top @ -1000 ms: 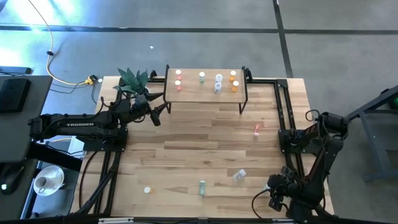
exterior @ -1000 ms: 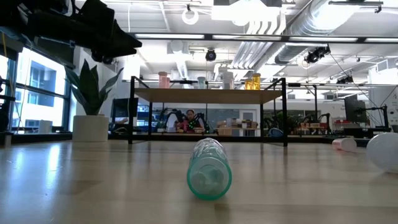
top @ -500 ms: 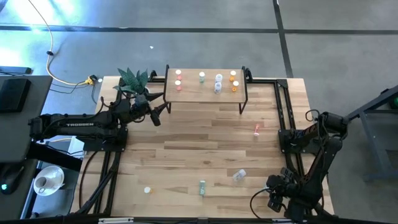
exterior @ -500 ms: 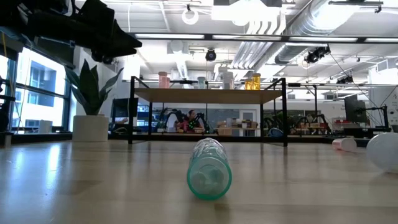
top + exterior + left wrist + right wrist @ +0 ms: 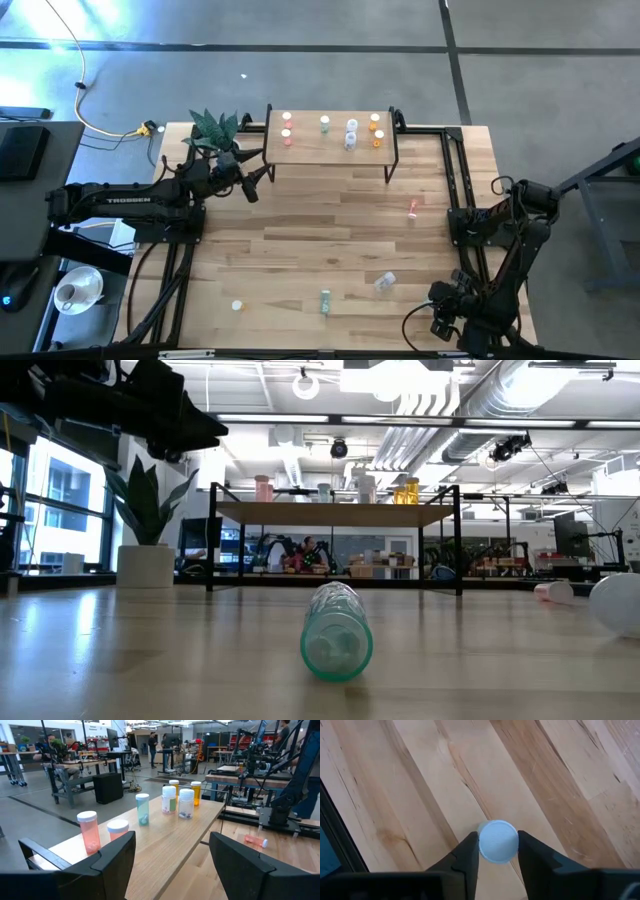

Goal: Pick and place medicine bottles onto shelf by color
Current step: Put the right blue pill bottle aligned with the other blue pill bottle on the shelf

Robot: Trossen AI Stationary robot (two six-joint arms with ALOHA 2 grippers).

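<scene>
Barely anything has changed from a second ago: both overhead shots match, bottles and arms in the same spots, and the only shift is the right arm's pincer, which was wider then. Now the right gripper (image 5: 497, 851) sits at the near right corner of the table (image 5: 300, 240) with its two dark fingers narrowed onto a small round white cap (image 5: 497, 841), touching it on both sides, so it's clamped on a capped bottle seen end-on over the striped, glossy wood planks. Nearest the low camera a translucent green bottle (image 5: 337, 630) lies on its side, a ribbed little cylinder pointing end-on at the lens; a clear-white bottle (image 5: 385, 283) lies to its right and a lone white-capped one (image 5: 237, 305) to its left. Further up the table a pink-red bottle (image 5: 412, 209) lies on its side. At the far end the shelf (image 5: 330, 150), pale wood on thin black legs, carries upright bottles: two pink-red (image 5: 89, 831), one green (image 5: 142, 809), two clear-white (image 5: 186, 803), two orange (image 5: 376, 128). The left gripper (image 5: 172, 857) hovers just beside the shelf's left end, fingers spread wide, holding nothing, next to a spiky potted plant (image 5: 213, 127).
</scene>
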